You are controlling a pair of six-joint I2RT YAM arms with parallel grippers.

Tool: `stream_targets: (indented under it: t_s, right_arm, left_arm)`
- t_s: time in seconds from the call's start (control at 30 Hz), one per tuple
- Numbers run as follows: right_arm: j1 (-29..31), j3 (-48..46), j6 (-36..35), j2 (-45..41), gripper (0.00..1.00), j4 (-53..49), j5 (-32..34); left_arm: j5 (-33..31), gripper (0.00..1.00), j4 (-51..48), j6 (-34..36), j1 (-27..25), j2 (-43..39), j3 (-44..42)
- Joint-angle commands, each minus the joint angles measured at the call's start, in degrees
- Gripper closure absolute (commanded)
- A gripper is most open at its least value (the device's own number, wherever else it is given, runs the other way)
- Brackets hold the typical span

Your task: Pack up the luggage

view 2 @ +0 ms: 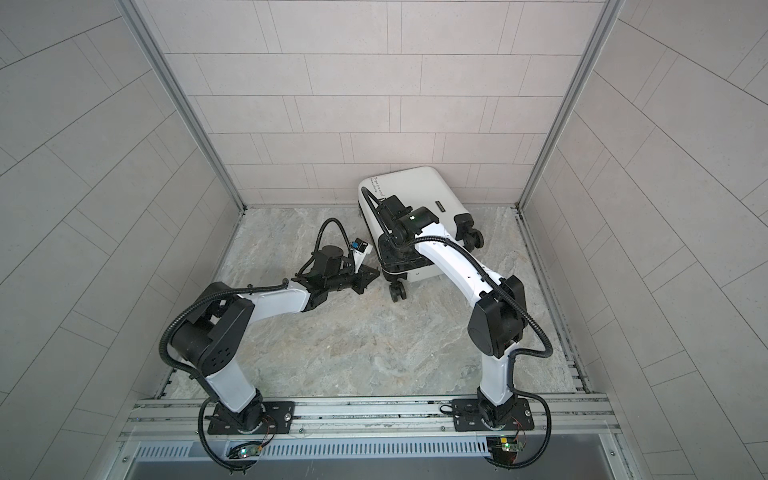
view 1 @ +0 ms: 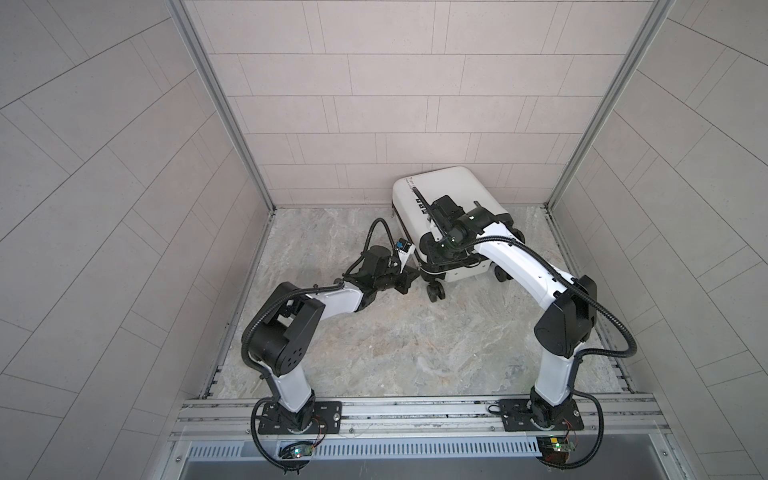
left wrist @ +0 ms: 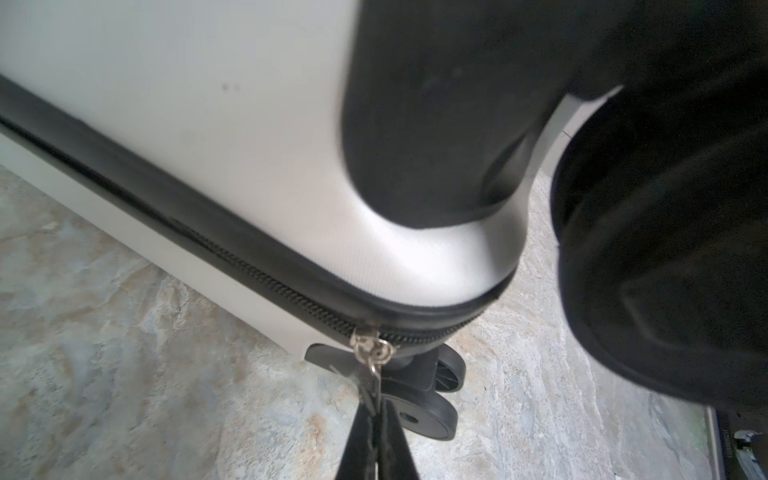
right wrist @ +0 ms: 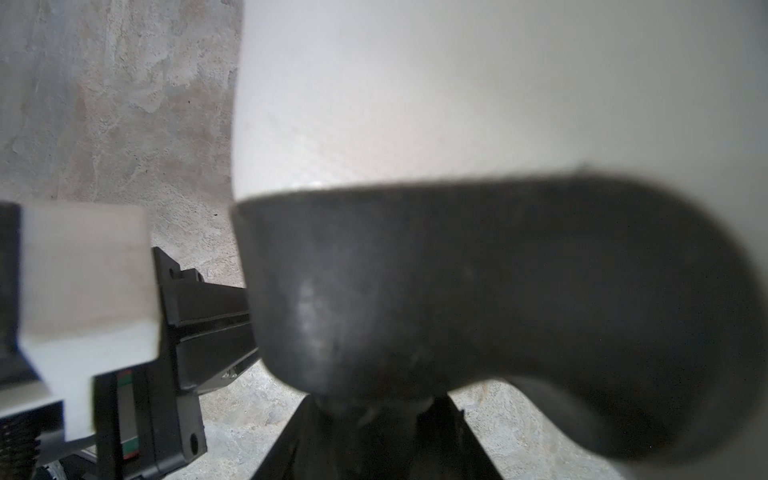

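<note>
Left wrist view: the left gripper (left wrist: 376, 411) pinches the zipper pull (left wrist: 376, 376) at a wheel corner of the luggage (view 1: 457, 187), which lies closed at the table's (view 1: 374, 332) one o'clock. The right gripper (right wrist: 376, 415) clamps its black wheel housing (right wrist: 457, 291). Packing looks done; zipping is unfinished.

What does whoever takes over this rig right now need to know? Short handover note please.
Left gripper: shut on the zipper pull, at a corner by the wheels.
Right gripper: at the black wheel housing; I cannot tell whether it is clamped.
Luggage: lying flat on the marble surface by the back wall, shells together.
Done: lid down, zipper looks closed along the visible side.
Left: the seam past the corner is hidden; check it and finish zipping.
</note>
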Motion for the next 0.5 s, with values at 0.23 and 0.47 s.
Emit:
stream_targets:
  t_s: [0.23,0.47]
  right_arm:
    - [0.0,4.5,2.3,-0.7,1.00,1.0,-2.5]
    - [0.1,4.6,2.6,-0.5,1.00,1.2,-2.8]
  left_arm:
    - [1.8,1.00,2.6,1.0,-4.1,-3.5,-0.7]
    - [1.2,1.00,4.6,-0.8,-5.8,-4.2,-1.6]
